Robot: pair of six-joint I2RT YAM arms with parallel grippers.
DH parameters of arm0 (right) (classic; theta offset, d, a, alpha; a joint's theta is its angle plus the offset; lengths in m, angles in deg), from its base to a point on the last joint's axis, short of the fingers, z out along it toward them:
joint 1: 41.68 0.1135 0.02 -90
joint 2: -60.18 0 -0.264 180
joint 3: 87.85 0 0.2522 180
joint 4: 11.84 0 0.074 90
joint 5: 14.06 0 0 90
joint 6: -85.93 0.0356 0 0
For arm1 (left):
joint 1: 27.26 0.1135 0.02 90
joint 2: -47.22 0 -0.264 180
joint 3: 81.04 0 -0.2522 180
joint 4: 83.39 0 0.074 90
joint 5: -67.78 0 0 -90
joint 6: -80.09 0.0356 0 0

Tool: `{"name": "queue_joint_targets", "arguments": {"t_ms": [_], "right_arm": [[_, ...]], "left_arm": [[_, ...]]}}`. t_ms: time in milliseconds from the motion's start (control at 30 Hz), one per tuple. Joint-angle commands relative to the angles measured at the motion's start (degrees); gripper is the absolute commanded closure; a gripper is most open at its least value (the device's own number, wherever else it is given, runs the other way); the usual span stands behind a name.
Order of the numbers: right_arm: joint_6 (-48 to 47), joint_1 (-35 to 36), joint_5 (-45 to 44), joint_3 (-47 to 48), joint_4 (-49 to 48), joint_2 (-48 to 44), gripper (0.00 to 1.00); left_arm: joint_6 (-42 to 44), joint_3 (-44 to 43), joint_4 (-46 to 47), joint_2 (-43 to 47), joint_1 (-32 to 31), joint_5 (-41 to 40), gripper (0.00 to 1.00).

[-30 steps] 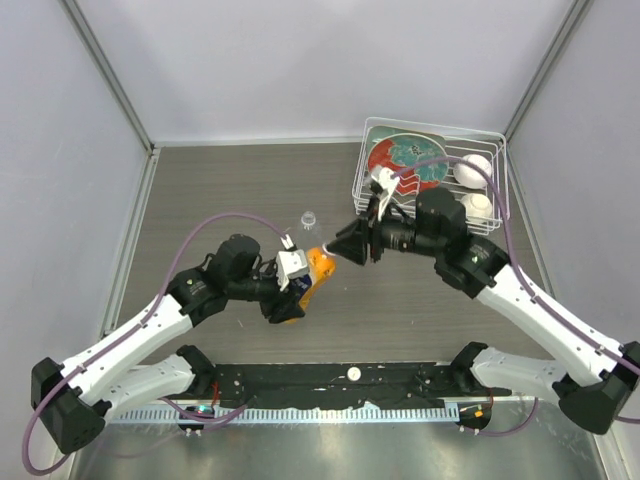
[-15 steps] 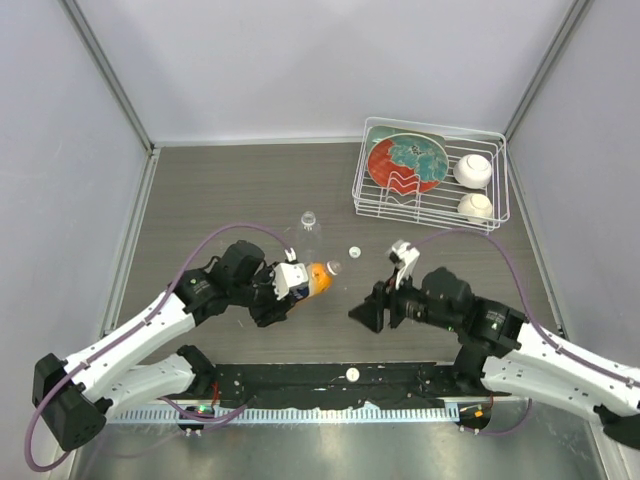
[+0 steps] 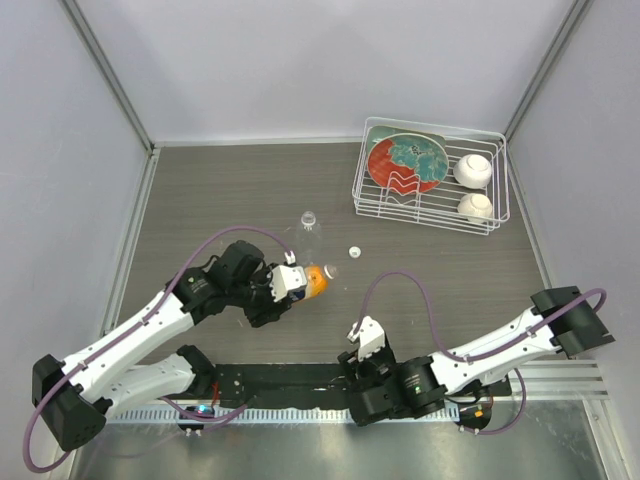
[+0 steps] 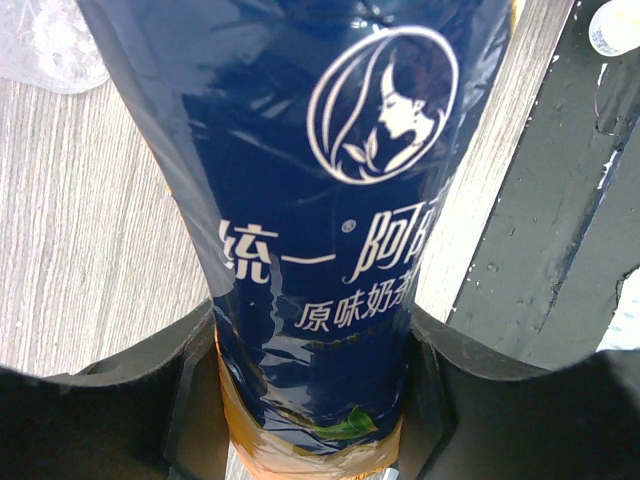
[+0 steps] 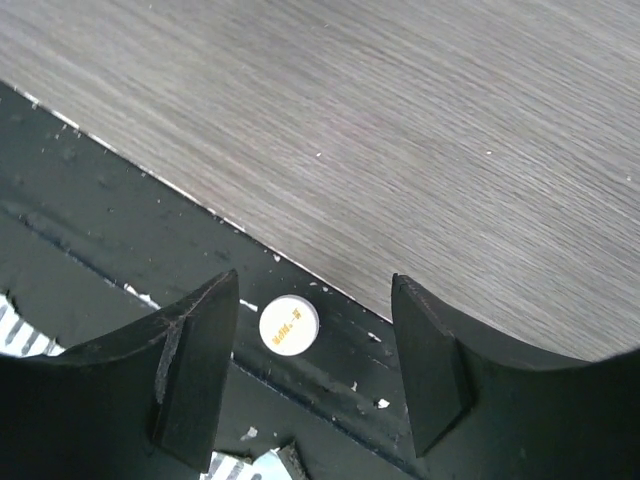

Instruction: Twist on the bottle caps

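My left gripper is shut on the orange bottle, holding it tilted with its mouth toward the right. In the left wrist view the bottle fills the frame between my fingers, showing a dark blue label with orange liquid at the base. The clear bottle stands just behind it. A white cap lies on the table to the right of both bottles. My right gripper is open, low over the black base plate, with the cream cap lying between its fingers untouched. In the top view the right gripper hides that cap.
A white wire rack at the back right holds a red-and-teal plate and two white bowls. The black base plate runs along the near edge. Enclosure walls stand on three sides.
My right arm has pulled away from the orange bottle's mouth and swung down to the near edge, over the cream cap. The left gripper kept the bottle, shifting slightly.
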Motion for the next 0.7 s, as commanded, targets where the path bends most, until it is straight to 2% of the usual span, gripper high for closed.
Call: {"name": "queue_joint_targets", "arguments": {"t_ms": [0,300,433,533,667], "right_arm": [[18.1,2.2,-12.3,4.0,8.3,2.8,0.34],[13.6,2.4,-3.1,-0.7,-5.6,-0.7,0.37],[14.7,2.4,3.9,1.4,-5.3,2.9,0.39],[16.9,2.4,6.1,3.3,-3.1,6.8,0.4],[19.8,2.4,6.3,3.3,-0.6,7.6,0.42]], "left_arm": [[0.9,-3.2,-0.6,1.2,0.0,0.5,0.98],[1.2,-4.4,-0.7,0.5,0.0,1.5,0.97],[1.4,-4.5,-0.3,0.2,0.0,1.9,0.97],[1.4,-4.8,-0.4,0.1,0.0,2.1,0.97],[0.9,-5.1,-0.2,0.0,0.0,2.9,0.97]]}}
